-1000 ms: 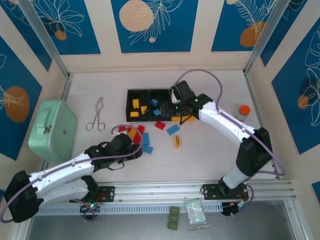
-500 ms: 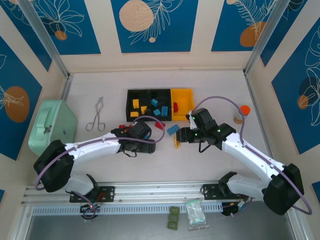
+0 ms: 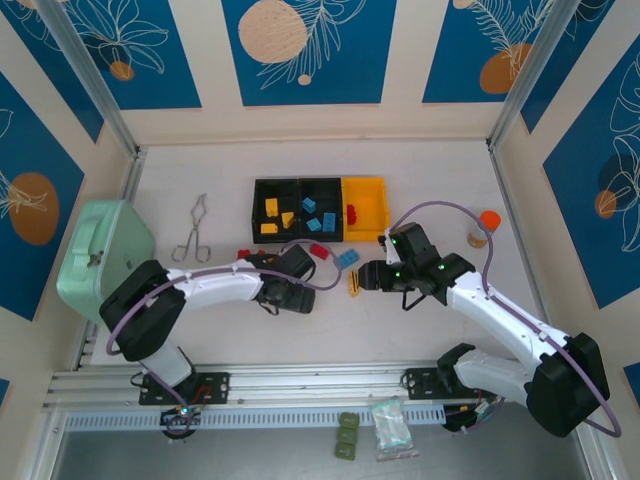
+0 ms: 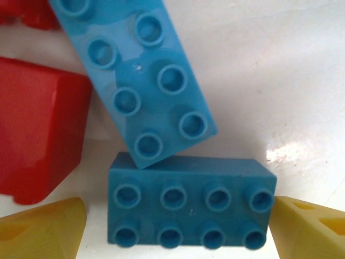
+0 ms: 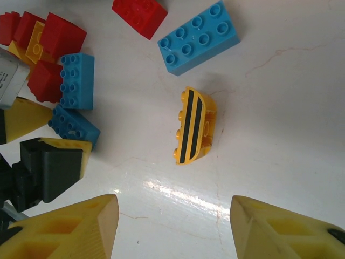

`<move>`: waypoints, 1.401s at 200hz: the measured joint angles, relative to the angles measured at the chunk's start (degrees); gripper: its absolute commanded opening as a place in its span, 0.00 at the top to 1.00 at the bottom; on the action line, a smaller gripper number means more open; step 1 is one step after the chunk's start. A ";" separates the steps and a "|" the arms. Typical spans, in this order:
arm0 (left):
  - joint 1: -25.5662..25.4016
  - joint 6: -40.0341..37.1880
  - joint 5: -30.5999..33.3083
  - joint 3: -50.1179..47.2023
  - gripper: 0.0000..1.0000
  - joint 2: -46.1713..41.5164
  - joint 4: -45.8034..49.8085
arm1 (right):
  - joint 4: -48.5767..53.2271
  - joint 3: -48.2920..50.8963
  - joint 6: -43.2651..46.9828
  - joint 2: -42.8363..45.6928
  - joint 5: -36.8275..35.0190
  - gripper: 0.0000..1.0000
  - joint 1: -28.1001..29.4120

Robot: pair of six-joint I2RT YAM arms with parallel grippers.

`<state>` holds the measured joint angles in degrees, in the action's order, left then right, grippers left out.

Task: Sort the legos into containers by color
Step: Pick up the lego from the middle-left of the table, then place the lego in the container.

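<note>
Straddling a blue brick [image 4: 188, 208] — left pincer [image 4: 175, 229] wide, right pincer [image 5: 172, 226] open, near striped yellow brick [image 5: 194, 125]

The tilted blue brick [image 4: 145, 81] runs off the picture's top edge; the red brick [image 4: 38, 135] beside it runs off the left.

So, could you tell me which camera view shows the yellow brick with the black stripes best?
The right wrist view: the striped yellow brick lies whole and close, its stripes clear. The top external view shows the brick tiny, stripes hard to make out.
</note>
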<state>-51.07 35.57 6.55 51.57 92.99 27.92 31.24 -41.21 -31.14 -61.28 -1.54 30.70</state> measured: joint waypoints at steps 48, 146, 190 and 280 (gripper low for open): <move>-0.94 -1.22 1.33 2.71 0.33 3.10 0.00 | -0.63 1.62 -0.68 0.00 0.35 0.44 -0.57; -2.84 0.79 1.46 3.30 0.42 -4.28 2.29 | -2.47 3.87 -0.83 0.59 4.42 0.44 -1.11; -2.49 0.04 1.70 9.60 0.42 -5.73 5.79 | -3.45 5.73 -0.85 4.92 8.37 0.44 -1.14; 5.33 -6.49 2.97 35.52 0.42 10.08 11.67 | -3.34 8.96 -0.87 10.54 9.29 0.44 -5.35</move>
<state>-45.74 29.08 9.52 87.09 103.07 39.59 27.90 -32.25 -32.01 -50.74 7.75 25.34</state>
